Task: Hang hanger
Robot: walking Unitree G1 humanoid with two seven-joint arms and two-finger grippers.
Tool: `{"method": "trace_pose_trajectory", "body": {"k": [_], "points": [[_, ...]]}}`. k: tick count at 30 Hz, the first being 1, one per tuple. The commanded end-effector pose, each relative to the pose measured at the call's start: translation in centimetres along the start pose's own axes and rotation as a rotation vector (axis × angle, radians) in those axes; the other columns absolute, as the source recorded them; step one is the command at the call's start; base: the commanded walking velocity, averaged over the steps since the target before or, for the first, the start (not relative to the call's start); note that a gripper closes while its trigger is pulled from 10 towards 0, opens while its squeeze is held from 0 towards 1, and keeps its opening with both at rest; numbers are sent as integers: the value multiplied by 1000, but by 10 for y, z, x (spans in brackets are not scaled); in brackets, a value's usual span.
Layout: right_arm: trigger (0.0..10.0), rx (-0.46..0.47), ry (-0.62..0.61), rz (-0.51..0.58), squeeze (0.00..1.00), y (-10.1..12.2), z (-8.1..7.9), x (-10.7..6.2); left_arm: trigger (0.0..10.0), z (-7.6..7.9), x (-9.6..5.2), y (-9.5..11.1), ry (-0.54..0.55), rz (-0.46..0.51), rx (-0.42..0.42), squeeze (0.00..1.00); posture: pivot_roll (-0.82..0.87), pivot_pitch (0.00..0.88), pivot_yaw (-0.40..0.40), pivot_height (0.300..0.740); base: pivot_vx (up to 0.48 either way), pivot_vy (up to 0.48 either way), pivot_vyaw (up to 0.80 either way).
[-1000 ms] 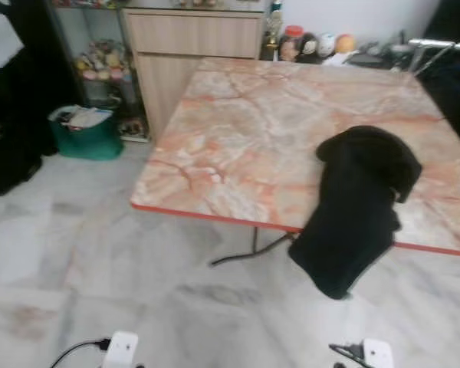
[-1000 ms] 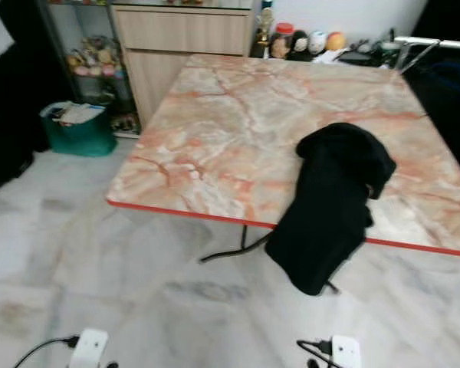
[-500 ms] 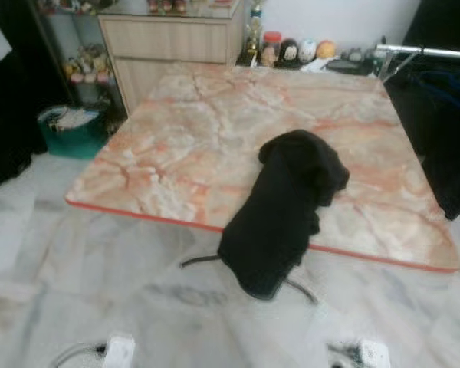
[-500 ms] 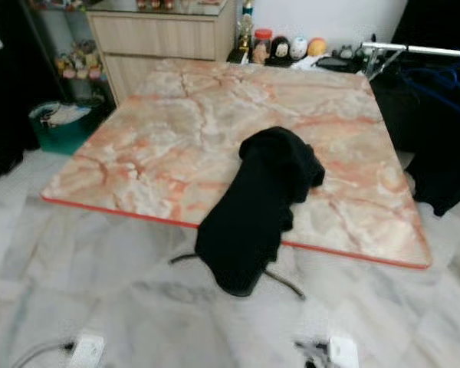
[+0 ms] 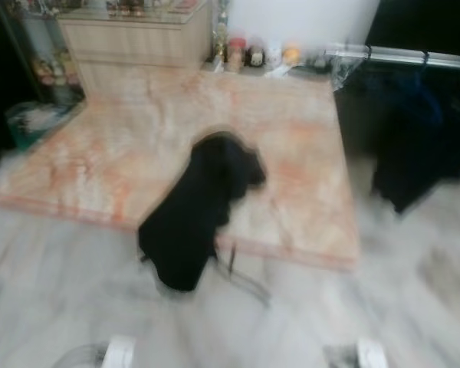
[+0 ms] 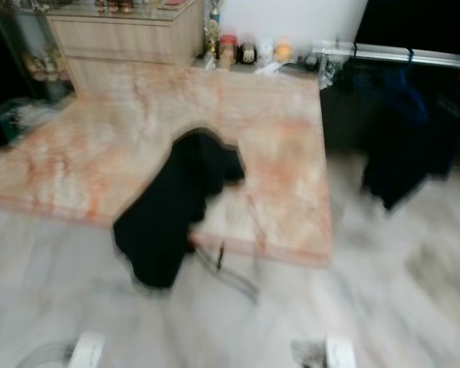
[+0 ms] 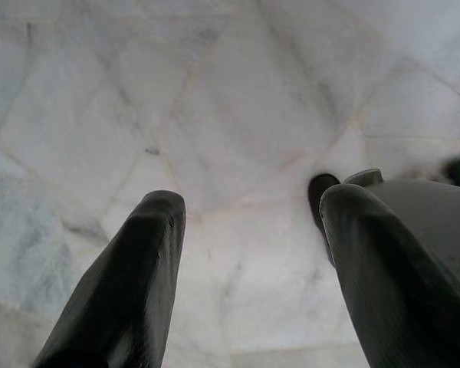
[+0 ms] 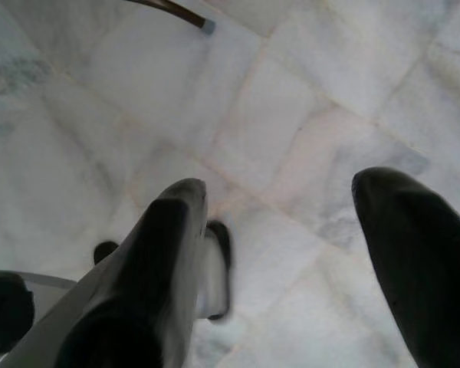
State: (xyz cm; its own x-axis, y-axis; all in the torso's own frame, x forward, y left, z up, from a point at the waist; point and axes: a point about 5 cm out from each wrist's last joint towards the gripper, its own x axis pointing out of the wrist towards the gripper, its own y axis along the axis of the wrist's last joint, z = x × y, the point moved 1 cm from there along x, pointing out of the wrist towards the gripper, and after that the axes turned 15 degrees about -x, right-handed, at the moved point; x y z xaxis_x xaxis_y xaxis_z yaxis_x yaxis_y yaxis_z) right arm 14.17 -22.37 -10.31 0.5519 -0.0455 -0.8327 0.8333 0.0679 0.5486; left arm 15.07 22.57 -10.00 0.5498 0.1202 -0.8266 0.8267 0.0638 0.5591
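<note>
Black garment [image 5: 195, 211], blurred at frame centre, drapes over the near edge of the marble-patterned table [image 5: 291, 130], a clothes rail [image 5: 414, 57] at upper right, while the left gripper [image 7: 245, 230] and right gripper [image 8: 280, 222] hang wide open above the tiled floor [image 7: 215, 100].

View has swung right, bringing the clothes rail [image 5: 414, 57] closer.

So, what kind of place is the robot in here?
Probably a room in a home, used for eating and drying laundry. A marble-pattern folding table with a black garment draped over its edge, a wooden cabinet, and a clothes rail holding dark clothes stand on a marble tile floor.
</note>
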Motion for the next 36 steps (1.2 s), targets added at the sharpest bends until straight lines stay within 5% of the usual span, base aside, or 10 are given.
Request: {"method": "trace_pose_trajectory", "body": {"k": [1, 27, 36], "points": [[10000, -10, -14, 0, 0, -1, 5, -1, 10000, 3, 0, 0, -11, -4, 10, 0, -75, 0, -2, 740, 0, -480, 0], [10000, -9, -2, -25, 0, -11, 2, -3, 10000, -4, -4, -15, 3, -45, -23, 0, -84, 0, -6, 740, 0, -480, 0], [10000, -5, -10, 0, 0, -2, 5, -2, 10000, -7, -1, -5, 33, -20, -82, 0, -88, 0, -10, 740, 0, -480, 0]]}}
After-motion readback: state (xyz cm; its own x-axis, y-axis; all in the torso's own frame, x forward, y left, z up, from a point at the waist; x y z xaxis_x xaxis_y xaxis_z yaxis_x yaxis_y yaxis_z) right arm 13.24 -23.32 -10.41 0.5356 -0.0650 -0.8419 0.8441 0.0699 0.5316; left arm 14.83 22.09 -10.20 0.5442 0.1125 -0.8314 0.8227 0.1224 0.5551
